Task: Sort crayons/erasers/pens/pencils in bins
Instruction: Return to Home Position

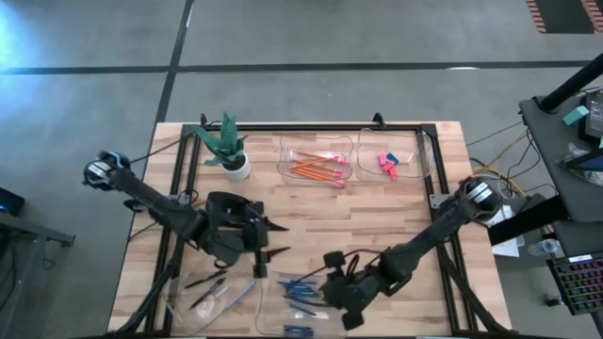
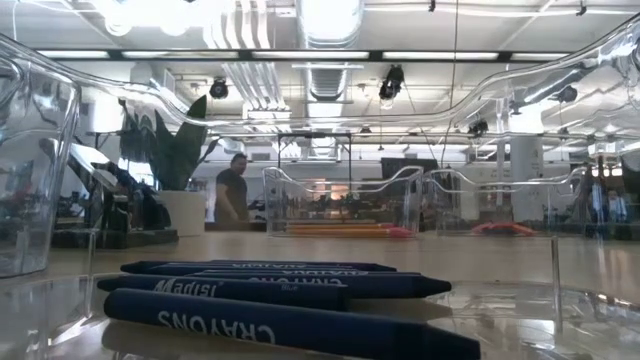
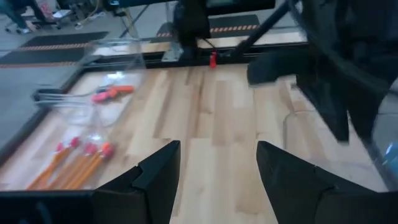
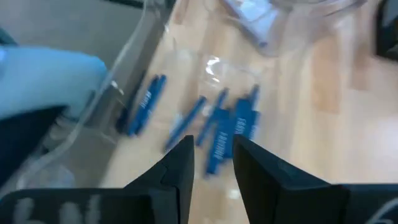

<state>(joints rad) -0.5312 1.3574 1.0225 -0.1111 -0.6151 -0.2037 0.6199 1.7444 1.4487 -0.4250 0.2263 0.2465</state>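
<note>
Jaws of right gripper (image 4: 212,163) parted, empty, above crayons (image 4: 219,127).

Bare wood mid-table (image 1: 358,212) passable; potted plant (image 1: 226,146) blocks far-left corner; near bins (image 1: 301,301) likely crowded.

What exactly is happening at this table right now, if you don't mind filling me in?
Two robot arms are sorting stationery into clear bins. The right gripper hangs over the near bin of blue crayons, fingers apart with nothing between them. The left gripper is open and empty over bare table, beside the bin with pens. At the far edge, the orange pencils and the erasers already lie in their own bins.
</note>
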